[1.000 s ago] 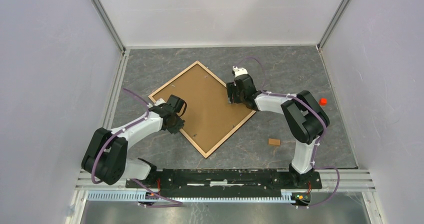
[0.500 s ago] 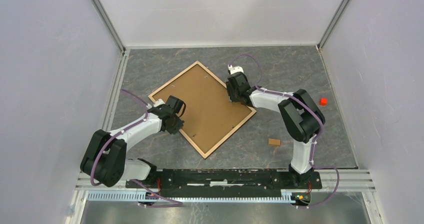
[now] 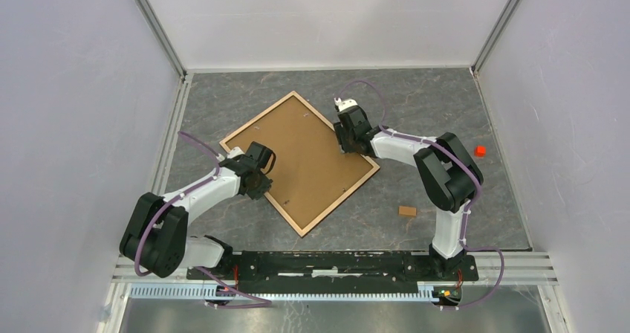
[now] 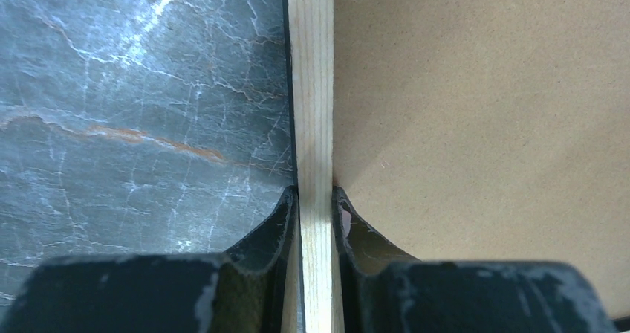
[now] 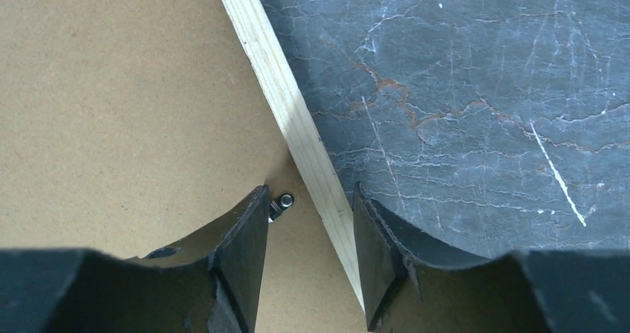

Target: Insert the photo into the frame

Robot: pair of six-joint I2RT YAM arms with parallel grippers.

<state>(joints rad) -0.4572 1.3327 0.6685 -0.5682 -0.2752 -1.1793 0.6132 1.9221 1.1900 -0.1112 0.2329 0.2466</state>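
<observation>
The frame (image 3: 246, 125) lies face down on the grey table, turned like a diamond, its light wood rim around the brown backing board (image 3: 301, 158). The photo is hidden. My left gripper (image 3: 261, 186) is shut on the frame's left rim (image 4: 312, 88), one finger (image 4: 275, 221) on the table side and the other on the board side. My right gripper (image 3: 343, 146) is open and straddles the frame's right rim (image 5: 275, 88). Its left finger (image 5: 245, 244) touches a small metal retaining tab (image 5: 281, 203) on the backing board (image 5: 111, 102).
A small brown block (image 3: 407, 211) lies on the table right of the frame's lower corner. A small red object (image 3: 480, 151) sits near the right wall. Walls close in the table on the left, back and right.
My right gripper has partly closed around the frame's right rim. The frame has shifted slightly to the left. My left gripper has kept its grip on the left rim.
</observation>
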